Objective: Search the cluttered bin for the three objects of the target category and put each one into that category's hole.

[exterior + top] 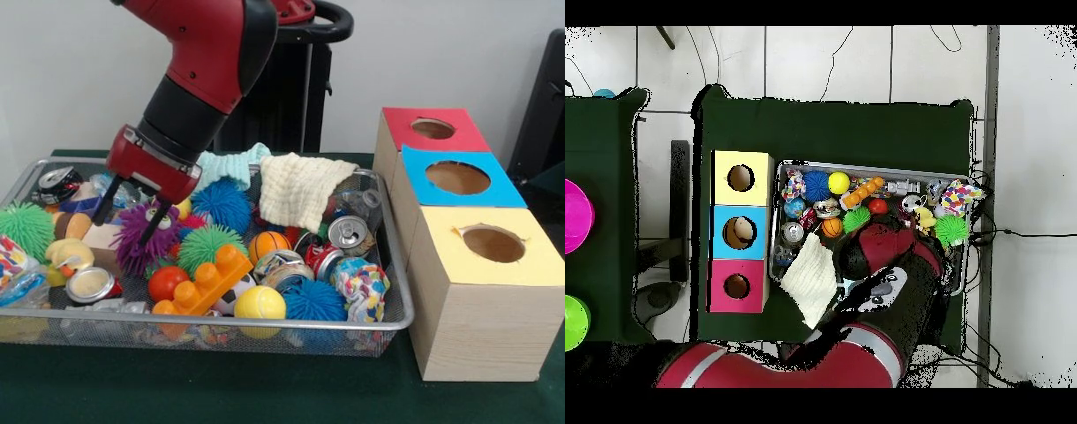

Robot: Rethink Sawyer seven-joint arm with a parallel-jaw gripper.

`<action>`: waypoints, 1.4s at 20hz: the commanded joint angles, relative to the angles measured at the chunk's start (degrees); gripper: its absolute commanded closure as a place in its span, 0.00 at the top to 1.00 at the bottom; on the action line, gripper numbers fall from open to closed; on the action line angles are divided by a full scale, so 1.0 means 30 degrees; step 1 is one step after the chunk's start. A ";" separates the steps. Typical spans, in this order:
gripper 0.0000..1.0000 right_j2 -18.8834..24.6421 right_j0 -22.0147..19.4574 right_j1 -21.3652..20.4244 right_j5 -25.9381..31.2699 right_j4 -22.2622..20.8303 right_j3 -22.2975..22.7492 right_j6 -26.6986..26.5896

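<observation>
Where pincer (131,214) hangs open: bin (265,327) beneath.

Silver wire-mesh bin (393,291) — crinkly cream cloth (300,190), wood-grain boxes (481,331).

A dark green table (835,125) fills the middle of the frame. On it sits a wire basket (865,166) crammed with toys: a yellow ball (838,182), a blue spiky ball (815,184), an orange block (864,189), a red ball (878,206) and a green spiky ball (951,231) near its right end. A cream cloth (810,279) hangs over the basket's lower left corner. Just left of the basket stand three boxes in a column: yellow (742,178), blue (740,232), red (737,286), each with a round hole. The red and black arm (865,330) reaches up from the bottom edge over the basket.
</observation>
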 commanded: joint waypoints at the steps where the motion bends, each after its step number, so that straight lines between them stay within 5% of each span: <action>1: 1.00 -0.0473 0.0743 0.2518 -0.3389 0.0077 0.1016 0.3076; 9: 1.00 -0.2893 0.2148 0.4117 -0.3959 0.1212 0.0921 0.2692; 20: 1.00 -0.4566 0.3002 0.6503 -0.3058 0.2720 -0.0272 0.2985; 28: 1.00 -0.4910 0.3003 0.7678 -0.4639 0.3937 -0.0527 0.3069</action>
